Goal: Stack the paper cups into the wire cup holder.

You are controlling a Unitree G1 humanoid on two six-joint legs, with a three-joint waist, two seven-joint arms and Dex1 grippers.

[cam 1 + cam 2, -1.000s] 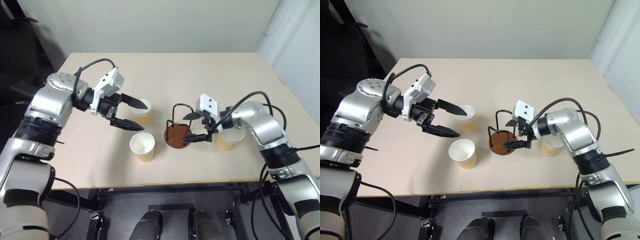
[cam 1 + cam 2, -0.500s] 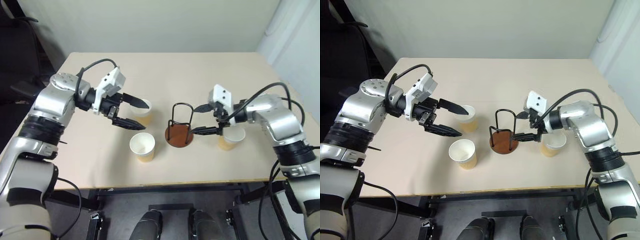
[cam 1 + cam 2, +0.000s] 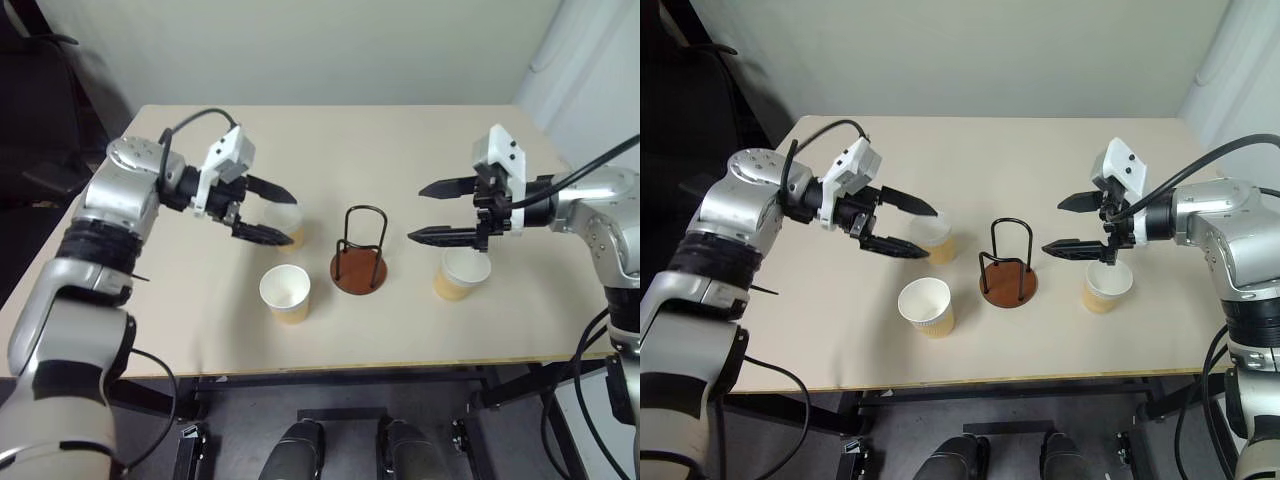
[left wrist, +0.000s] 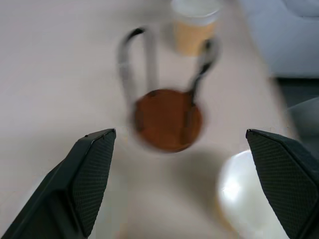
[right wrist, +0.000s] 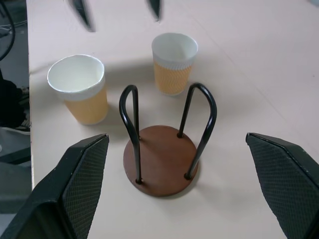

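Wire cup holder (image 3: pixel 359 255) empty on the beige table (image 3: pixel 400 140).
Three paper cups (image 3: pixel 285 293) stand empty around it, at three, eight and ten o'clock; left gripper (image 3: pixel 268 212) and right gripper (image 3: pixel 428 211) both released, grasping nothing.

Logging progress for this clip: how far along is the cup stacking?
Nothing is stacked yet: the wire cup holder stands empty. Three paper cups sit upright on the table. Neither open end effector, left or right, holds anything. All three cups remain.

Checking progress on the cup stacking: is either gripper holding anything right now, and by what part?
Nothing is held. The left gripper and right gripper are both open above the table.
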